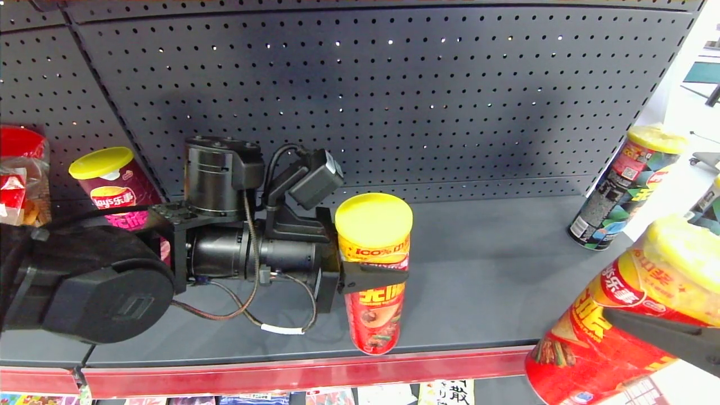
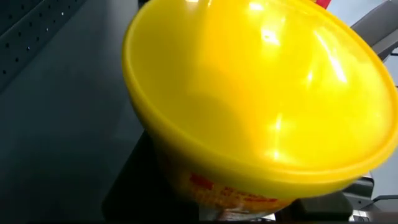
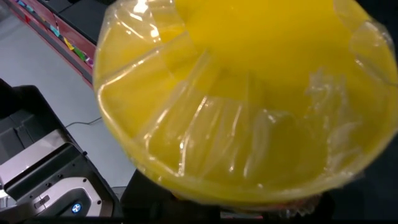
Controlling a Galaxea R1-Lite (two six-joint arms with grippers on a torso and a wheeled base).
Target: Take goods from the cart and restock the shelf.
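Placing red chip can [image 1: 372,315] on shelf [image 1: 495,281], by the look of it: upright, near the front edge just behind the red rail [image 1: 281,374], base at or just off the deck, can't tell contact. Clamped side-on by left gripper [image 1: 376,274], closed on the can body just below the yellow lid [image 2: 249,93]. High grip probably keeps the fingers off the deck and the can vertical for set-down. Left arm low across the left part of the shelf, leaving the middle and right of the deck open for more stock.

Holding second red can [image 1: 596,337] in right gripper [image 1: 658,332], closed across the body, tilted, out in front of and below the shelf's right end. Film-wrapped lid [image 3: 249,106] facing the wrist camera. Reads as staged, waiting for the slot beside the first can.

Also on the shelf: maroon can [image 1: 115,185] at back left behind the left arm, dark patterned can [image 1: 619,191] at the far right end, well apart from the held one. Red bag [image 1: 17,169] at far left. Pegboard [image 1: 394,84] behind everything.

Next likely needs a clean release and a sideways pull-out. Risks tipping the can over the rail otherwise.
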